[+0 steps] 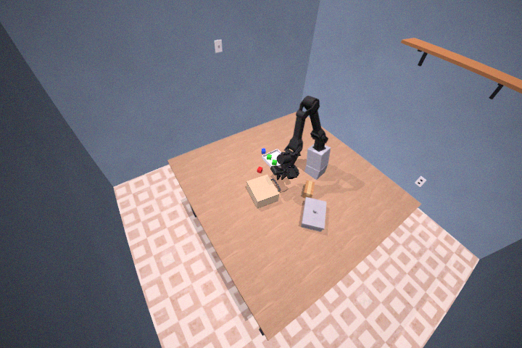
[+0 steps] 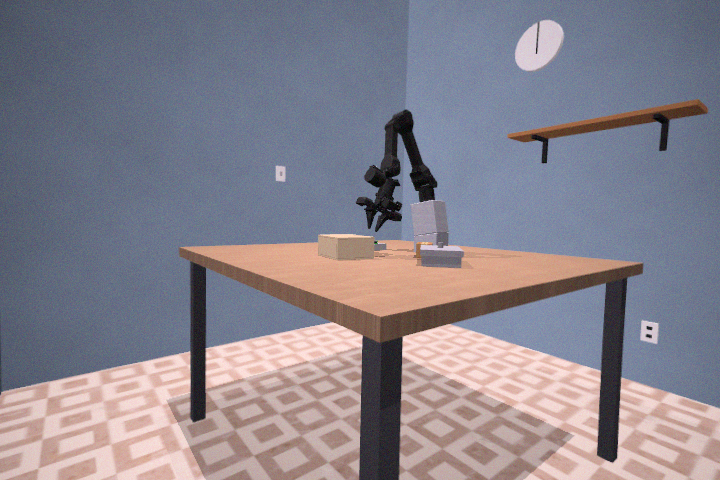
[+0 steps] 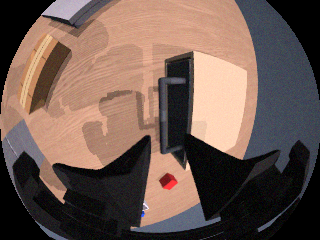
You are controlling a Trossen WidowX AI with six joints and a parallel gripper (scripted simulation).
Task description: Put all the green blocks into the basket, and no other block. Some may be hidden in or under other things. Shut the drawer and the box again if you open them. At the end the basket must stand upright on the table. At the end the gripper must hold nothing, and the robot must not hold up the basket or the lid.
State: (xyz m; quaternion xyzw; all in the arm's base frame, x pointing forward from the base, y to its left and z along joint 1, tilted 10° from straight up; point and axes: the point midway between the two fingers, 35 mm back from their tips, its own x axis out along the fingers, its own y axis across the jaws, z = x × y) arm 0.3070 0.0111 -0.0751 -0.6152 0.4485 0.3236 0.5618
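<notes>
My gripper (image 1: 281, 177) (image 2: 373, 228) (image 3: 167, 139) is partly open, with nothing between its fingers. It hangs above the table near the drawer handle (image 1: 275, 185) (image 3: 163, 115). The beige drawer cabinet (image 1: 262, 189) (image 2: 345, 247) (image 3: 217, 100) looks shut. The white basket (image 1: 275, 156) stands upright behind it. One green block (image 1: 269, 156) and another green block (image 1: 274, 162) lie inside; the arm hides part of the basket. The grey box (image 1: 313, 215) (image 2: 441, 258) has its lid on. Insides of cabinet and box are hidden.
A red block (image 1: 259, 169) (image 3: 168, 181) lies between basket and cabinet. A blue block (image 1: 263, 151) (image 3: 142, 214) lies beside the basket's far corner. A wooden orange-brown object (image 1: 309, 188) (image 2: 418, 249) (image 3: 47, 70) stands between the grey box and the arm's base (image 1: 317, 162).
</notes>
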